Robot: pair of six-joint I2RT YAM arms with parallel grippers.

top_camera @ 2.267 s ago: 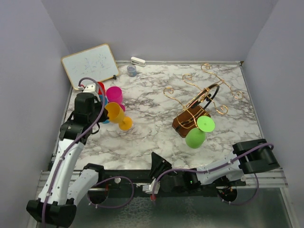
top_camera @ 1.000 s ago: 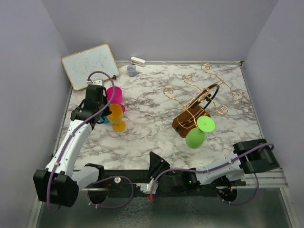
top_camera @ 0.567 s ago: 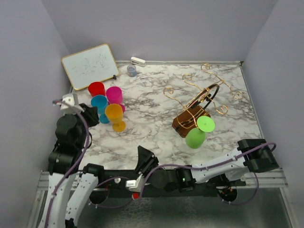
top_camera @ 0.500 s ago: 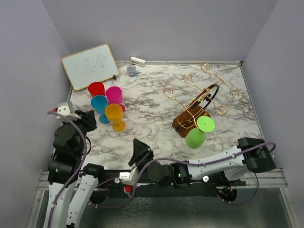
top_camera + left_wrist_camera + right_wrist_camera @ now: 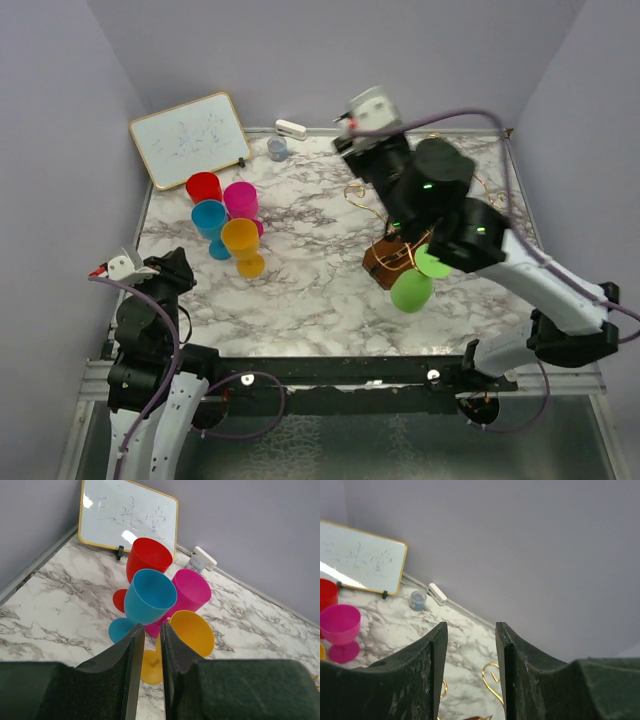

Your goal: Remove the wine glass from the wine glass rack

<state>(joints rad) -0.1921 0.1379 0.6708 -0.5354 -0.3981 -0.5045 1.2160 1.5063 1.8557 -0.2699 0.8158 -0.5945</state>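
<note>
A green wine glass (image 5: 411, 289) hangs bowl-down at the near side of the copper wire wine glass rack (image 5: 383, 262), its round foot (image 5: 434, 262) caught in the wires above the brown base. My right gripper (image 5: 350, 138) is raised high over the rack's far left side, well apart from the glass. It is open and empty in the right wrist view (image 5: 470, 625), with a copper curl (image 5: 490, 680) below the jaws. My left gripper (image 5: 178, 262) is held well above the table at the front left. Its jaws (image 5: 149, 626) stand nearly together with a thin slit and hold nothing.
Orange (image 5: 243, 243), blue (image 5: 210, 220), pink (image 5: 241, 200) and red (image 5: 203, 186) glasses stand together at the left. A whiteboard (image 5: 188, 138) leans at the back left. A small blue cap (image 5: 277, 149) and a white eraser (image 5: 290, 129) lie by the back wall.
My left gripper set the orange glass beside the other glasses, let go and pulled back to the front left. My right arm rose from the front edge to high over the rack.
</note>
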